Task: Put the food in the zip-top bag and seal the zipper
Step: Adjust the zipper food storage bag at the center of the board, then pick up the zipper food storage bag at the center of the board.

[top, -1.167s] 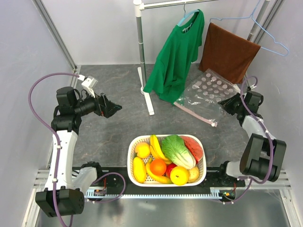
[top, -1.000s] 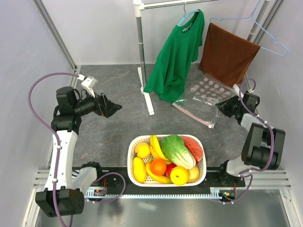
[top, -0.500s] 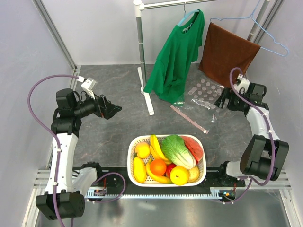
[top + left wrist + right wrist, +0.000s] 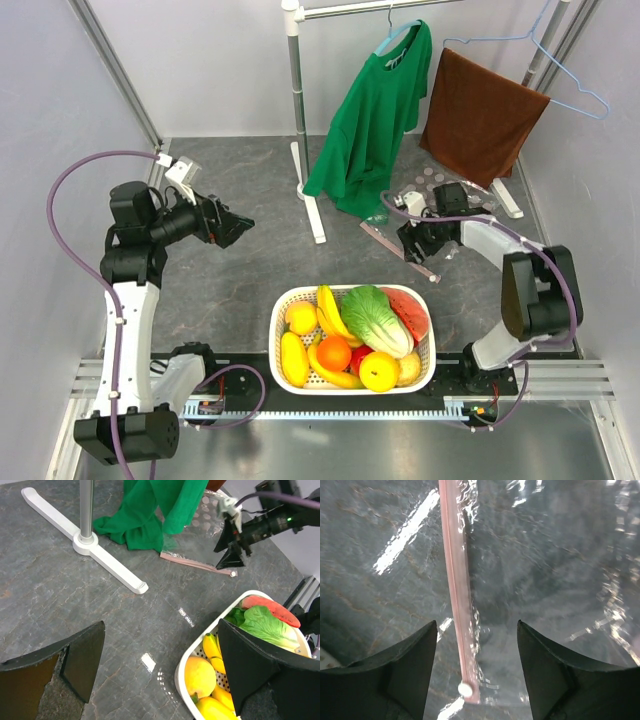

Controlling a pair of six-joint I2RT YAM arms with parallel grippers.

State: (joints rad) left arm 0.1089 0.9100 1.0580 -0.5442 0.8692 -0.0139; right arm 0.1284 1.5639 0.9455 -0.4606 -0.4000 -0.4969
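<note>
The food lies in a white basket (image 4: 278,322) at the near edge: a leafy cabbage (image 4: 378,318), an orange (image 4: 334,352) and a round yellow fruit (image 4: 379,371). The clear dotted zip-top bag (image 4: 447,190) lies flat beyond it, partly under the green shirt. Its pink zipper (image 4: 395,248) runs diagonally. My right gripper (image 4: 417,244) hovers open over the zipper's near end, the strip (image 4: 456,595) and its white slider (image 4: 465,689) between the fingers, untouched. My left gripper (image 4: 236,228) hangs open at the left, above the floor left of the basket (image 4: 186,665).
A white rack pole with a long foot (image 4: 312,205) stands mid-back. A green shirt (image 4: 375,120), a brown towel (image 4: 480,110) and a blue hanger (image 4: 570,70) hang behind the bag. Bananas (image 4: 330,312) and a watermelon slice (image 4: 410,312) share the basket.
My right gripper opened, left the bag's right side and swung left to the zipper's near end. The bag shifted left and toward the near edge. The left arm barely moved.
</note>
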